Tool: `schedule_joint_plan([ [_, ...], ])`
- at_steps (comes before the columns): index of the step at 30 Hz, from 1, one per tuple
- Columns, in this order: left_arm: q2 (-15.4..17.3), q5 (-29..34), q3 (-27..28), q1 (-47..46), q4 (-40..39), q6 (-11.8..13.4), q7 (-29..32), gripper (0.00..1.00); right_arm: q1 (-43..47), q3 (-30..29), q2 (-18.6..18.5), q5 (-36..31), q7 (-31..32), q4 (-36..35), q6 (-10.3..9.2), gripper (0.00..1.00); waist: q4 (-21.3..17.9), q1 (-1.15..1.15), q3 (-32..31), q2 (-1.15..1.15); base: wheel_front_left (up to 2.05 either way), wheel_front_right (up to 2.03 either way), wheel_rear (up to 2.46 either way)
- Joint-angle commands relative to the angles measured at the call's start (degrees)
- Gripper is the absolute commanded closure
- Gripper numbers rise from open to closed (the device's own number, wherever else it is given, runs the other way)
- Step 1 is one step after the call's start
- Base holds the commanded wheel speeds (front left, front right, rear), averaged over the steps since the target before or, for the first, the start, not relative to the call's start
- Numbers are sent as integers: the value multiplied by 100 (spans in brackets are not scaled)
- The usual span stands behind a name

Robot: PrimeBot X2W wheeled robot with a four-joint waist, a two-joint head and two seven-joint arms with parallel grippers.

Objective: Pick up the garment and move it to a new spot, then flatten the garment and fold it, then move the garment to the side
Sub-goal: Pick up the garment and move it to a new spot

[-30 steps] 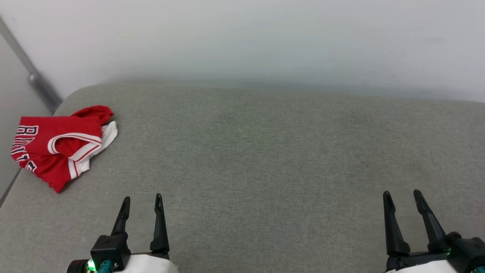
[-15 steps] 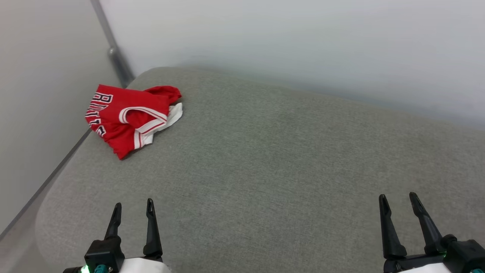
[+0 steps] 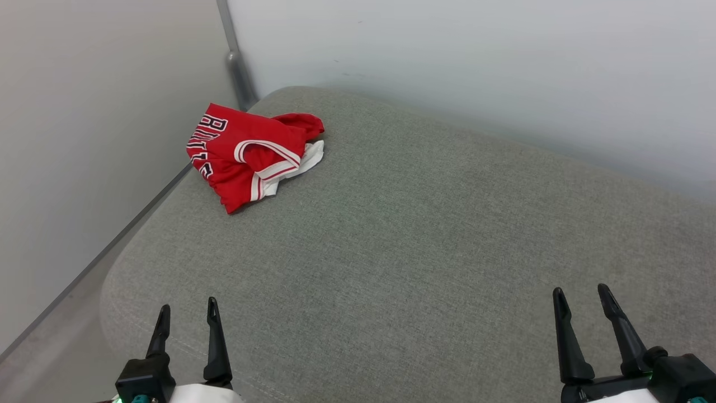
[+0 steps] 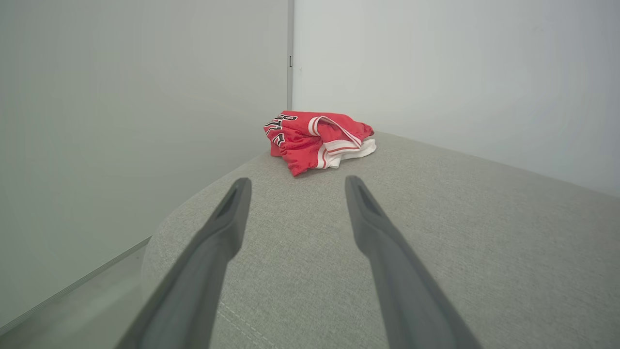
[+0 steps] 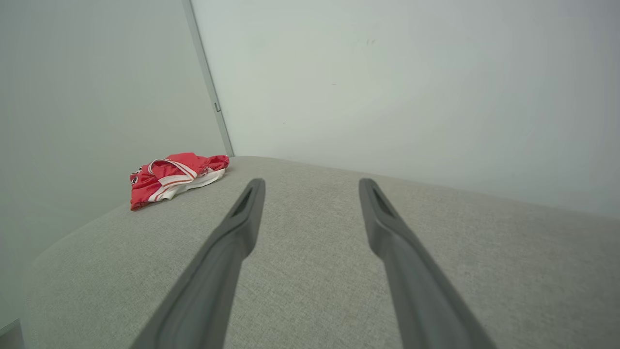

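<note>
The head view looks down on a wide grey cushion (image 3: 425,240) that is set into a corner of the room. A red shirt (image 3: 246,154) lies crumpled on the cushion at about 10 o'clock, close to its rounded far corner and well apart from both claws. From above, black letters outlined in white run along the shirt's 9 o'clock side. A loop of red-and-white striped trim lies across its middle, and a white sleeve spills out at its 4 o'clock edge.

The left claw (image 3: 188,303) sits at 7 o'clock and the right claw (image 3: 580,288) at 5 o'clock. The fingers of each are spread apart and hold nothing, and they point up the picture over bare fabric.

The left wrist view is low and nearly level with the cushion. There the shirt is a small heap at 12 o'clock, straight beyond the gap between the two fingers, with part of the lettering on its left end. This view also shows a stitched seam (image 4: 244,317) crossing the cushion near the bottom edge.

In the right wrist view the shirt lies further off, at 10 o'clock. It looks flat and side-on, and the trim and white sleeve are plainer than the letters.

A pale left wall (image 3: 84,123) and a pale back wall (image 3: 475,56) meet at a grey upright strip (image 3: 238,73) just behind the shirt. A darker line runs along the foot of the left wall, beside the cushion.
</note>
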Motion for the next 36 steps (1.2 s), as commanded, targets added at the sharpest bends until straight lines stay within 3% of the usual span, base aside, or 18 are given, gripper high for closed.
schedule_joint_plan([
  [1,-3,-14,37,42,18,1,-16,0,35,23,1,-18,-14,-11,-2,0,-6,0,8,0,0,0,0],
  [5,-3,-61,206,-187,91,-133,-16,0,-19,36,1,-61,-14,-18,-2,0,-101,0,101,0,0,0,0],
  [14,313,47,941,-1675,416,-788,-16,0,-333,-126,1,-420,-14,-173,-2,0,-418,0,784,0,0,0,0],
  [25,1267,-156,1817,-4071,1225,-1230,-16,0,-845,-409,0,-918,-14,-644,-2,0,-937,0,2053,0,0,0,0],
  [30,1696,-209,1814,-4767,1713,-1339,-16,0,-1000,-522,0,-1057,-14,-859,-2,0,-1020,0,2474,0,0,0,0],
  [36,2348,-467,1439,-5551,2795,-1411,182,0,-1201,-567,0,-1256,-14,-1162,-2,0,-1101,0,2920,0,0,0,0],
])
